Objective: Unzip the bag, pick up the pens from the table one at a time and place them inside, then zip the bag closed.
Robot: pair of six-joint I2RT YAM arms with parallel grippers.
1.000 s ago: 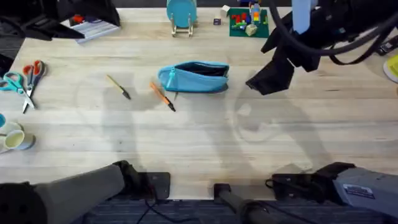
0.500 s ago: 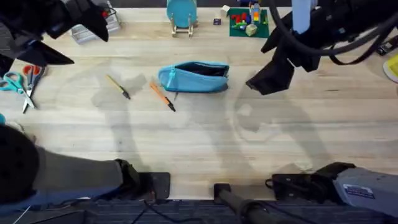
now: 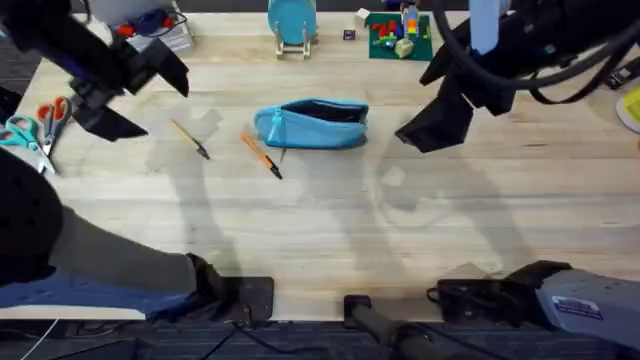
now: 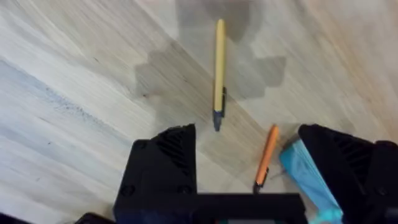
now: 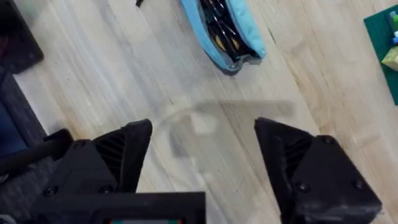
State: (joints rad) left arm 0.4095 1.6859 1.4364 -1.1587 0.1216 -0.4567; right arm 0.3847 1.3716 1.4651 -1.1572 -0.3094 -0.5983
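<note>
Yellowish pen (image 3: 190, 139) lies diagonally, dark tip toward orange pen (image 3: 261, 155).

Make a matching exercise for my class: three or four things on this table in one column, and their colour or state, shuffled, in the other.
Things:
1. bag
2. pen nearest the bag
3. pen farther from the bag
4. left gripper

States:
A. yellowish-tan, lying on the table
B. open, holding nothing
C. light blue, unzipped
D. orange, lying on the table

Pairs: 1-C, 2-D, 3-A, 4-B
</note>
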